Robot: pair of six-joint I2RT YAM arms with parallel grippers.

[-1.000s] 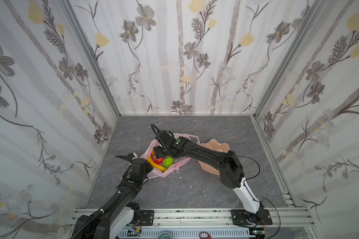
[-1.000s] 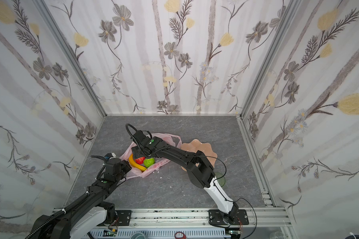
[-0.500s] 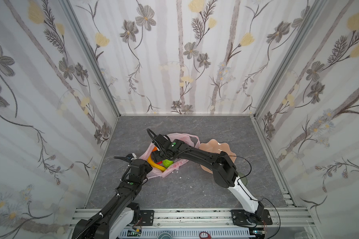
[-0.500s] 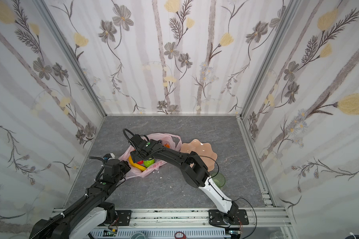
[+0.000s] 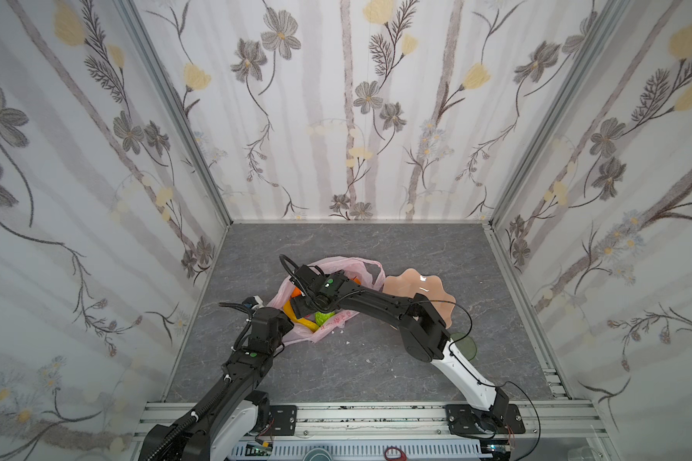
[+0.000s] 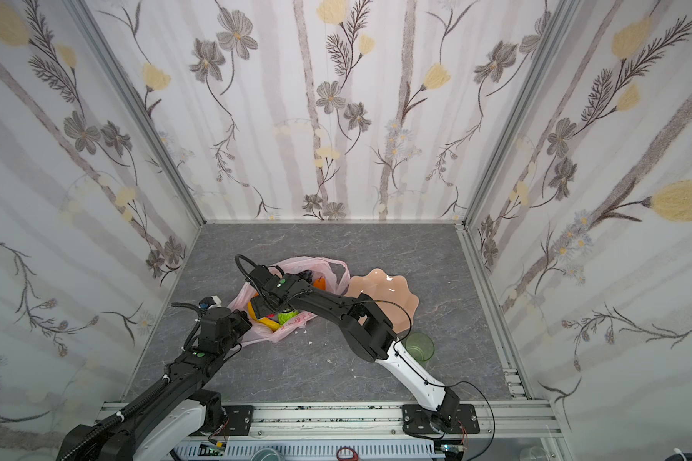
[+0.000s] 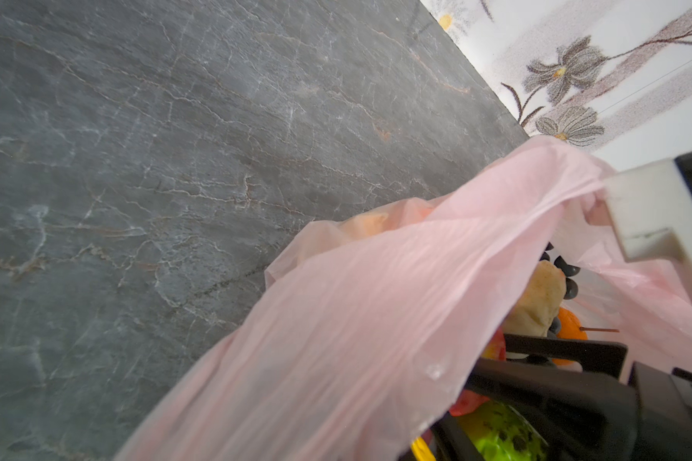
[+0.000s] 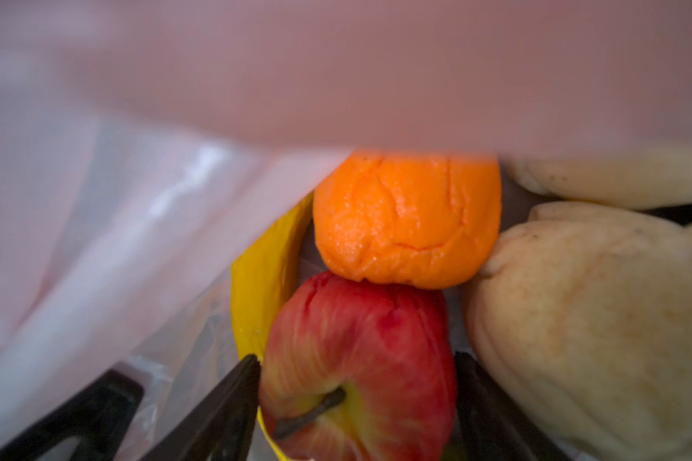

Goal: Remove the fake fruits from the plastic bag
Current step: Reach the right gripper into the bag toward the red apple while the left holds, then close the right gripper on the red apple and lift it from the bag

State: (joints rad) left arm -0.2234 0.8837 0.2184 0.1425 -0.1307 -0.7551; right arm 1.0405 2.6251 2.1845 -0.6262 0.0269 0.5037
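Straddling glossy red apple (image 8: pixel 356 359): right end effector (image 8: pixel 356 399), spread; left end effector (image 7: pixel 616 199) pinching crinkly pink bag (image 7: pixel 376 319).

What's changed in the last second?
The right pincer has pushed down into the bag and now straddles the apple, jaws open, not yet gripping. The left pincer stays shut on the bag's edge, holding it open. The plate, cup and other fruits haven't moved.

Floral-papered walls (image 5: pixel 336 119) enclose a grey marbled floor (image 5: pixel 356 367).
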